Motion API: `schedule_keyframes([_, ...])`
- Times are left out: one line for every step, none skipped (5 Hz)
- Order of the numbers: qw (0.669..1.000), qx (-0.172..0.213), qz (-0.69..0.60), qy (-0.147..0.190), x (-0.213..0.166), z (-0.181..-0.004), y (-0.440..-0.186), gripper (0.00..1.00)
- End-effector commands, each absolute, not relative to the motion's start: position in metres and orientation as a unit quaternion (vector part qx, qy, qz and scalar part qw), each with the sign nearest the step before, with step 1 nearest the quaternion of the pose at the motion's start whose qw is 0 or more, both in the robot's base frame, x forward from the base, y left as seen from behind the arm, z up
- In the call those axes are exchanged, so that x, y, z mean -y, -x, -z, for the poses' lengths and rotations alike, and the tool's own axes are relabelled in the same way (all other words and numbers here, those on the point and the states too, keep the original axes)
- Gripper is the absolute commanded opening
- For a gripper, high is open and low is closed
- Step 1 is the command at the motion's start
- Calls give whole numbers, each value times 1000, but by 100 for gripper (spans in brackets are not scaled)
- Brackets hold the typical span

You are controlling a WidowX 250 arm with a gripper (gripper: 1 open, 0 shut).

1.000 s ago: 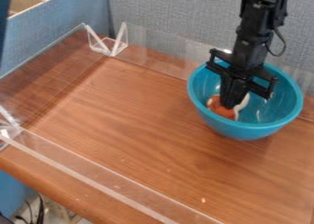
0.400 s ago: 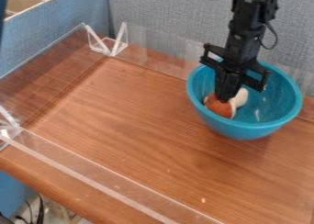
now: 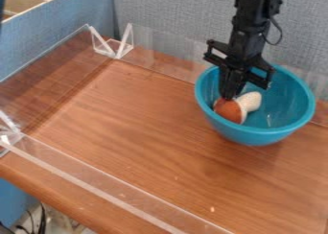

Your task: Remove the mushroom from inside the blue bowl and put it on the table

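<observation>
Wood-grain table (image 3: 115, 142), orange-capped mushroom (image 3: 235, 106)

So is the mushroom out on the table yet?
No, the mushroom still sits inside the blue bowl, right at the tip of the hand.

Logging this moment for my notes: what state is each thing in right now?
Mushroom: lying tilted inside the bowl, at the claw's tip.
Bowl: upright on the table.
Claw: shut, pointing down into the bowl; grip on the mushroom unclear.
Table: bears the bowl.
</observation>
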State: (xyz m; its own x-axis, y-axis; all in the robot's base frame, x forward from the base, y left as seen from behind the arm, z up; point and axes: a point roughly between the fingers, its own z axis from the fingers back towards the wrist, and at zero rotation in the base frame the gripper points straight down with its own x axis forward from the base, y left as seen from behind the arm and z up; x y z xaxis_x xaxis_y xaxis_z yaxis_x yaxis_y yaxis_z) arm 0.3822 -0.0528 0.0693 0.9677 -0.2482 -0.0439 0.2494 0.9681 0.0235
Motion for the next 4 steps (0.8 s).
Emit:
schedule_keyframes([992, 25, 121, -14, 49, -94, -396, 0])
schedule_keyframes([992, 33, 124, -14, 51, -95, -399, 0])
schedule_keyframes([991, 40, 127, -13, 51, -96, -401, 0])
schedule_keyframes([990, 47, 130, -13, 51, -97, -404, 0])
